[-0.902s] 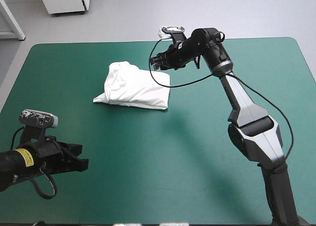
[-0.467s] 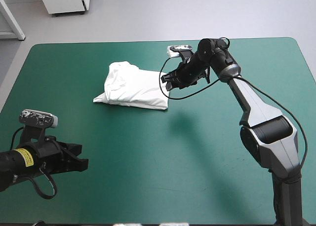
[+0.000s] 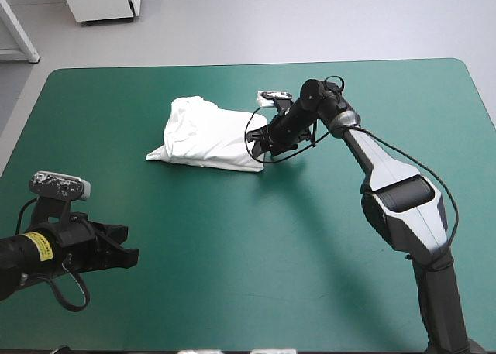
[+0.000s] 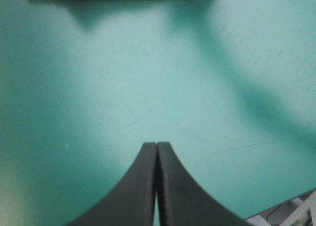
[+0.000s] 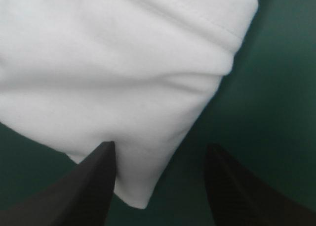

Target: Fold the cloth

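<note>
Desk point(image 3: 349, 276): teal-green cover, bare except for one item, which lies left of centre in the far half.

T-shirt point(image 3: 205, 137): white, folded into a compact bundle and lying flat on the cover. Its far left end is humped and creased; its right end is squared off. Position and outline match the earlier frames. In the left wrist view only its near edge shows, well ahead of that hand.

Right hand point(image 3: 256, 146): low at the bundle's near right corner, the arm reaching across from the desk's right side. In the earliest frame it stood at the bundle's far right corner, and just before it had drawn off to the right, clear of the cloth; it has since come in and toward the near side. Fingers stand apart. The right wrist view shows the corner of the bundle reaching into the gap between them, close against one finger, with bare cover ahead of the other. Nothing is clamped.

Left hand point(image 3: 128, 245): near the desk's near left corner, well apart from the T-shirt, placed as in the earlier frames. Fingers pressed together in one pointed arch, holding nothing
</note>
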Motion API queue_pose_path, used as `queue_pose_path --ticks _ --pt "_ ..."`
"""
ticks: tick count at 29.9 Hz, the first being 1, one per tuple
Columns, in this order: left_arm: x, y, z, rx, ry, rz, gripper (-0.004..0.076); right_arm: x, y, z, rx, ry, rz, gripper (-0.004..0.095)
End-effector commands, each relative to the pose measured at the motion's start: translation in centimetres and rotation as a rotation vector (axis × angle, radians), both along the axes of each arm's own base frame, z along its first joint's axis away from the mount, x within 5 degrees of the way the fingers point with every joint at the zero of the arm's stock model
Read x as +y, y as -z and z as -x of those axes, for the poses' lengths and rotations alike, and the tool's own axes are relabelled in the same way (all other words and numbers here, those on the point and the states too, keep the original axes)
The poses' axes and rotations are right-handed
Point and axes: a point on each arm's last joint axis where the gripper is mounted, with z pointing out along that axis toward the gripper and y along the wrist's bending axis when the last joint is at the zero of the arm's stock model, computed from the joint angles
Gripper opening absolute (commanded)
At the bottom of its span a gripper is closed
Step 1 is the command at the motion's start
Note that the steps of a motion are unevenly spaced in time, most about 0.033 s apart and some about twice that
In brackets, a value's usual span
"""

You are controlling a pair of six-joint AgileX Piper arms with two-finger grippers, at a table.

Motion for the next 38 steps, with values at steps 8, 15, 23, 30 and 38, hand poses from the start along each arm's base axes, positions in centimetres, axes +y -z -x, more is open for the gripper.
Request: queue_pose_path --ticks 8,15,23,30,38 --pt "0.1 -0.6 0.3 -0.001 -0.007 0.008 -0.0009 1.5 -2.9 0.2 -0.094 -0.013 -0.133 0.0361" --pt "0.1 -0.6 0.3 0.007 -0.019 0.021 -0.0009 1.3 -2.8 0.3 -0.09 -0.03 -0.108 -0.0013" --pt "0.1 -0.6 0.4 0.012 -0.015 0.026 -0.0009 -3.5 -3.0 0.0 -0.061 0.007 0.138 -0.0017" --pt "0.1 -0.5 0.5 0.023 -0.013 0.028 -0.0009 -12.4 -5.8 -0.3 -0.116 0.164 0.292 -0.0017" --pt "0.1 -0.5 0.4 0.019 -0.015 0.024 -0.0009 -25.1 -6.4 2.6 -0.026 0.418 0.416 -0.0017"
